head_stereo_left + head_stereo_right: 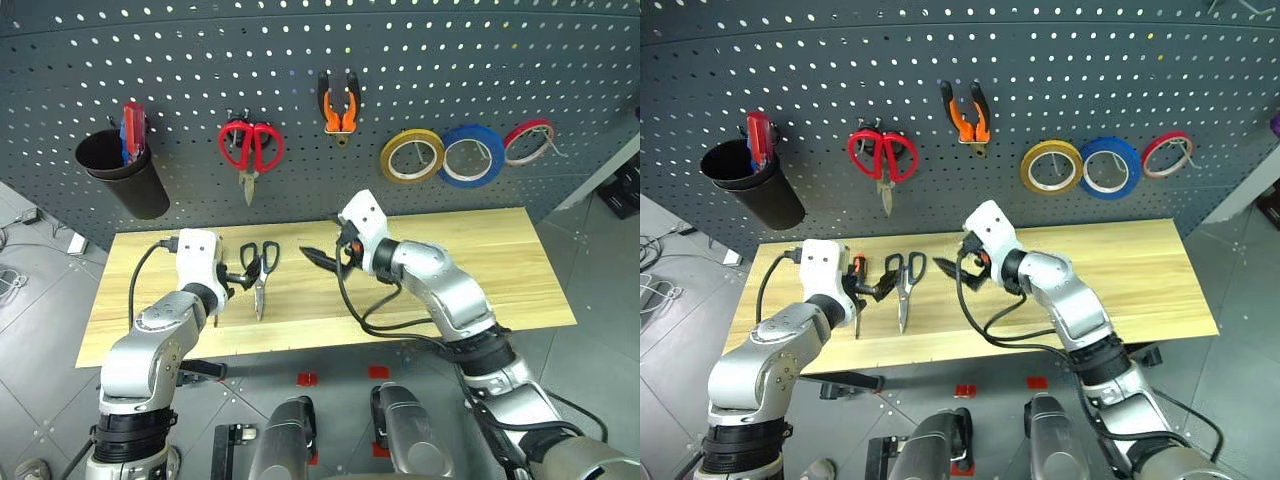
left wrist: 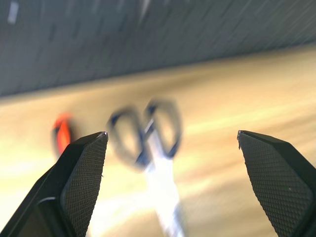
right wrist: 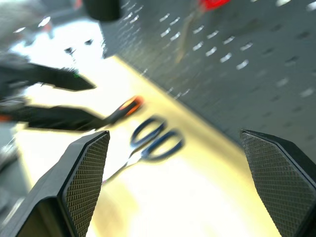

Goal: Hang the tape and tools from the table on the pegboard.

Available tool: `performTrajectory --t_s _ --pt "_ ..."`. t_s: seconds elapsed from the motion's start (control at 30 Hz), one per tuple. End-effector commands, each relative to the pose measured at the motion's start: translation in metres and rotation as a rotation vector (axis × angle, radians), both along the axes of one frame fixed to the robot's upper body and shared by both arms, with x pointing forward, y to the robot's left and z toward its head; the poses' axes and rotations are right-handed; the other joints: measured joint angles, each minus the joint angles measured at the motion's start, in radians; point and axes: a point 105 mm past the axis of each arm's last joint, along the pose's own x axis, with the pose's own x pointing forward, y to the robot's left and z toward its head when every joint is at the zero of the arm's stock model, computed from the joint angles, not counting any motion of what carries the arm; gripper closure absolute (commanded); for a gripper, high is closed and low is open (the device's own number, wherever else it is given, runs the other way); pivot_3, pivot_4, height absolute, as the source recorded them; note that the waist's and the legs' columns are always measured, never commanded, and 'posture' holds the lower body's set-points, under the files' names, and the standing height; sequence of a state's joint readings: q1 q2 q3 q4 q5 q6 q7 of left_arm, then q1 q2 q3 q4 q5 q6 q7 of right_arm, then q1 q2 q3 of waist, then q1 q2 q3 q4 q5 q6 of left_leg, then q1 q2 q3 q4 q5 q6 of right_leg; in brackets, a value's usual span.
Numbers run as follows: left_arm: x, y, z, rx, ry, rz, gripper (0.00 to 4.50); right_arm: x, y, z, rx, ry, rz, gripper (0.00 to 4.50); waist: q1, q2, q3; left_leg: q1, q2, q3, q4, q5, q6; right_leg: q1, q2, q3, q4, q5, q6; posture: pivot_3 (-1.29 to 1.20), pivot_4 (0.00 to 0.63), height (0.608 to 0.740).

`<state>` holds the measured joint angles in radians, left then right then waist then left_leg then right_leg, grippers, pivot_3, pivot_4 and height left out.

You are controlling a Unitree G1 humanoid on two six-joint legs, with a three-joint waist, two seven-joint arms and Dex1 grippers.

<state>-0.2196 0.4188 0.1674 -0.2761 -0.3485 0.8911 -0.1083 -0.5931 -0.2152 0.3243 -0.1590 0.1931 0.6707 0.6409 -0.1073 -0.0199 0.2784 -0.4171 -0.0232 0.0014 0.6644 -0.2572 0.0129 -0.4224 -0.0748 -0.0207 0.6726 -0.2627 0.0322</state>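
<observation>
Left gripper (image 1: 243, 277): fingers spread wide, empty, beside the scissors (image 1: 259, 268) handles.
Right gripper (image 1: 318, 257): spread wide, empty, above the table (image 1: 500, 270).
Scissors: flat on the table, blurred in both wrist views.
Screwdriver (image 1: 857, 290): mostly hidden by the left gripper.
Pliers (image 1: 340, 103): hung on the pegboard (image 1: 420, 60).
Tape (image 1: 411, 156): hung beside the blue roll (image 1: 471, 156).

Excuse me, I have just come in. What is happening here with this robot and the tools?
The robot is hanging tools on the pegboard. The pliers and the tan-yellow tape already hang there, beside red scissors, a blue roll and a red roll. The dark-handled scissors and the screwdriver lie on the table. Both claws are open and empty: the left claw sits close to the scissors' handles, the right claw hovers over the table.
</observation>
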Motion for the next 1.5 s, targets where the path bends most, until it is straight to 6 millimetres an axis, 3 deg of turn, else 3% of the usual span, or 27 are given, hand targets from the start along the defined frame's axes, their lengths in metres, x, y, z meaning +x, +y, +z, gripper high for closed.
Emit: performTrajectory --t_s 0.03,0.27,0.57,0.7,1.0,1.07,1.23,1.4,1.5 --pt "0.01 0.004 -0.004 -0.052 0.027 0.06 0.07 -0.037 0.011 0.002 -0.057 0.016 0.168 0.01 0.002 -0.004 0.002 0.0 0.0 0.0 0.0 0.0 0.0 0.0 0.0 0.0 0.0 0.0 0.0 -0.21 0.308 0.74" --pt "0.034 -0.005 -0.03 -0.145 0.123 0.118 0.07 -0.054 0.017 -0.001 -0.091 0.032 0.231 0.01 0.002 -0.013 0.008 0.0 0.0 -0.001 0.0 0.0 0.0 0.0 0.0 -0.001 0.0 0.0 0.0 -0.23 0.326 0.74" --pt "0.042 -0.018 -0.056 -0.096 0.226 0.085 0.07 -0.056 0.015 0.006 -0.059 0.158 0.257 0.01 0.001 -0.015 0.01 0.0 0.0 -0.001 0.0 0.0 0.0 0.0 -0.001 -0.001 -0.001 0.0 0.0 -0.25 0.332 0.74" --pt "0.046 -0.021 -0.063 -0.093 0.248 0.073 0.95 -0.047 0.012 0.006 -0.1 0.153 0.218 0.0 0.001 -0.015 0.01 0.0 0.0 -0.001 0.0 0.0 0.0 0.0 -0.001 -0.001 -0.001 0.0 0.0 -0.25 0.331 0.74" --pt "0.049 -0.018 -0.076 -0.117 0.28 0.07 3.76 -0.035 0.009 0.009 -0.146 0.055 0.179 0.0 0.0 -0.015 0.01 0.0 0.0 0.0 -0.001 0.0 0.0 0.0 -0.002 -0.001 -0.002 0.0 0.0 -0.26 0.327 0.74" --pt "0.049 -0.016 -0.075 -0.113 0.272 0.065 3.98 -0.035 0.008 0.01 -0.14 0.059 0.176 0.0 0.0 -0.015 0.011 0.0 0.0 0.0 0.0 0.0 0.0 0.0 -0.002 -0.001 -0.002 0.0 0.0 -0.26 0.327 0.74" --pt "0.044 -0.009 -0.07 -0.136 0.237 0.057 3.99 -0.03 0.001 0.011 -0.127 0.082 0.139 0.0 -0.003 -0.015 0.011 0.0 0.0 0.0 -0.001 0.0 0.0 0.0 -0.002 -0.001 -0.002 0.0 0.0 -0.27 0.32 0.74" --pt "0.024 -0.006 -0.043 -0.188 0.123 -0.041 3.99 -0.019 -0.02 0.019 -0.109 0.036 0.048 0.0 -0.007 -0.015 0.012 -0.001 0.0 -0.001 -0.003 0.0 0.0 0.0 -0.002 -0.001 -0.006 0.0 0.0 -0.27 0.324 0.74" --pt "0.004 -0.009 -0.017 -0.211 0.022 -0.131 3.99 -0.013 -0.035 0.036 -0.052 -0.107 -0.021 0.0 -0.006 -0.014 0.014 -0.002 0.0 -0.001 -0.003 0.0 -0.001 0.0 -0.003 -0.002 -0.008 0.001 -0.001 -0.26 0.327 0.74"
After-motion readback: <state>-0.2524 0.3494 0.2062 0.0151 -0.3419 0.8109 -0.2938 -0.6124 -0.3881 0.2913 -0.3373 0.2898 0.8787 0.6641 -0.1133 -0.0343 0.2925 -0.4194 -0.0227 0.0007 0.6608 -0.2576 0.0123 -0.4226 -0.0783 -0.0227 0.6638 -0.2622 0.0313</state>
